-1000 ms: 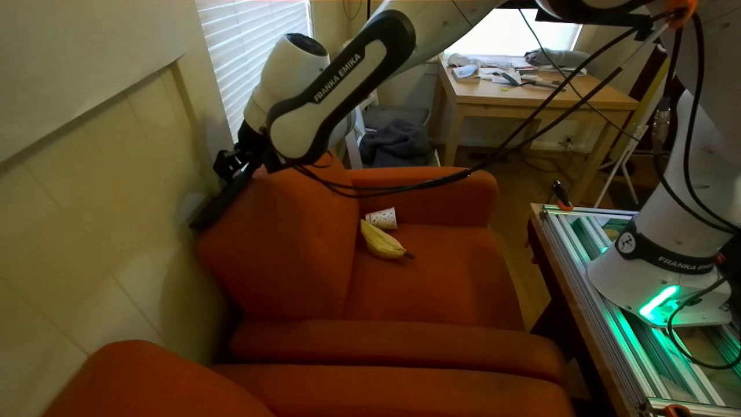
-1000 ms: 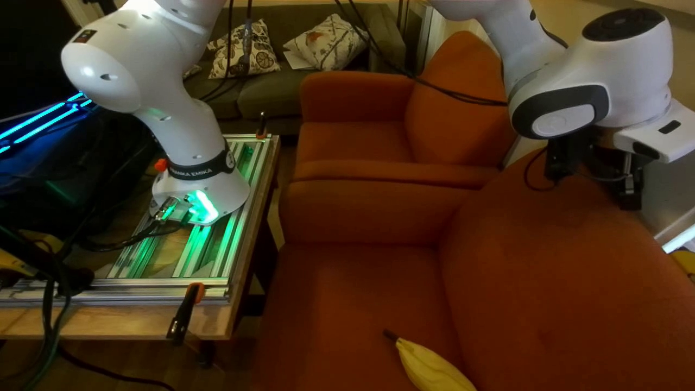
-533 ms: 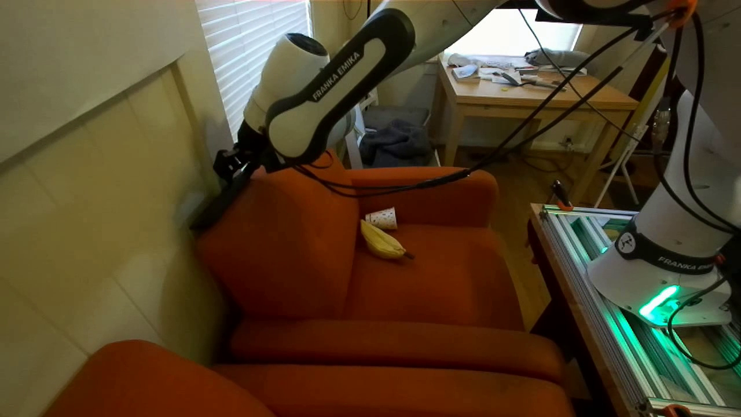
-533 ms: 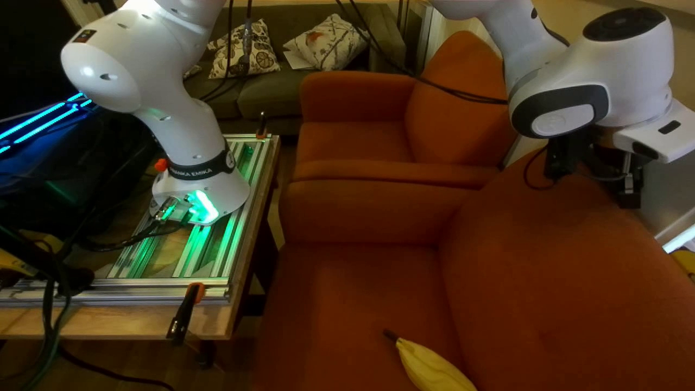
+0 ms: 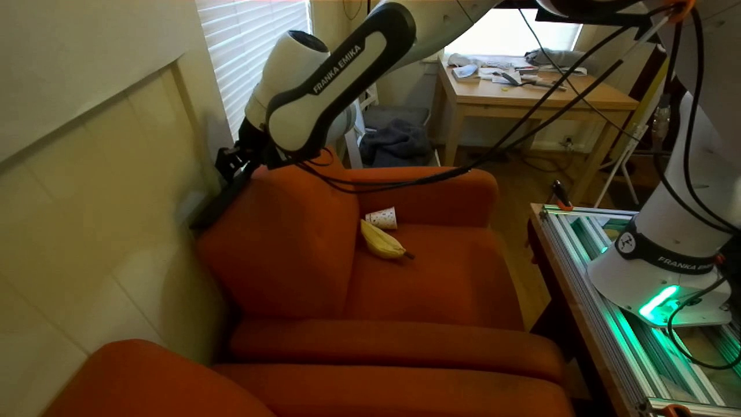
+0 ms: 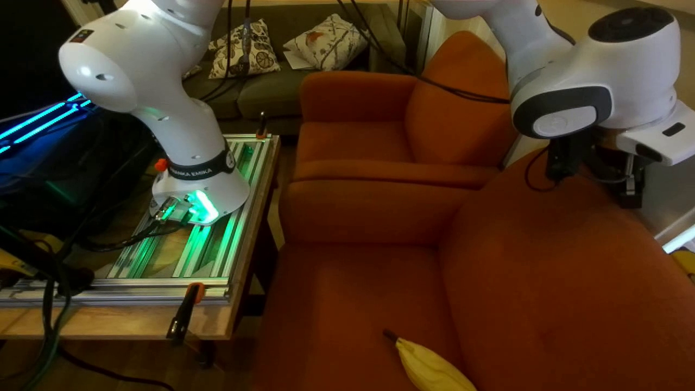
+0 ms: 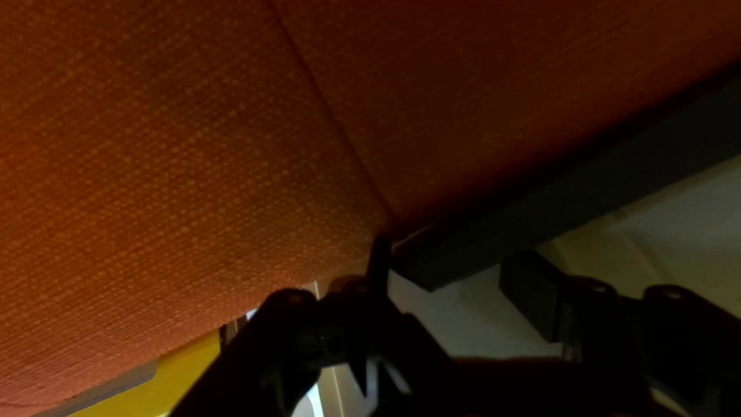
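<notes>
Fingers (image 7: 531,292) apart; dark bar (image 7: 556,205) between them, beside orange backrest (image 7: 173,145); cannot tell if pinched.

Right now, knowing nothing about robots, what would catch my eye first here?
Probably the white robot arm, stretched over the back of the orange armchair; its gripper is at a long black object, held or not I can't tell. Next, the yellow banana on the seat, beside a speckled cup on its side. Then the green light on the robot's base.
</notes>
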Controlling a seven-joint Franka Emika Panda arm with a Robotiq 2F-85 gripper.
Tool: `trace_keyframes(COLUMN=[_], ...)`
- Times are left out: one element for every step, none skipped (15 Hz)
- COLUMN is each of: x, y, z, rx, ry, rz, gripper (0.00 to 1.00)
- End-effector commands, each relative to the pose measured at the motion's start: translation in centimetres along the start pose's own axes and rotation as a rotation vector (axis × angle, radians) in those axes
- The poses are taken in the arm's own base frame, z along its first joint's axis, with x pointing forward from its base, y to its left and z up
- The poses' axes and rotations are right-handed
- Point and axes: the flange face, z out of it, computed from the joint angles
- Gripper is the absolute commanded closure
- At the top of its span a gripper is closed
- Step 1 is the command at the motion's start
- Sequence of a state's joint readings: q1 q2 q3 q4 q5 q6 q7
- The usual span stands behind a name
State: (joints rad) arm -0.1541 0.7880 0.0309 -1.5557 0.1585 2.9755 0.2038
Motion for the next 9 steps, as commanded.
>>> trace_keyframes(x=[1.4, 1.5, 1.7, 1.9, 2.1, 2.2, 2.3, 2.3, 2.2], y=[1.6, 2.1, 2.6, 3.2, 3.6, 4.1, 4.3, 4.3, 4.2], z=[-1.5, -1.7, -1.9, -2.0, -2.1, -2.2, -2.3, -2.5, -2.7], rx=[0.021, 0.02, 0.018, 0.014, 0.012, 0.008, 0.009, 0.015, 0.024], ry=[-0.011, -0.016, -0.014, -0.015, -0.018, -0.019, -0.023, -0.031, -0.042], rz=[-0.043, -0.065, -0.079, -0.093, -0.106, -0.117, -0.122, -0.125, -0.131], gripper=[0.73, 0.73, 0.73, 0.73, 0.73, 0.73, 0.23, 0.22, 0.15])
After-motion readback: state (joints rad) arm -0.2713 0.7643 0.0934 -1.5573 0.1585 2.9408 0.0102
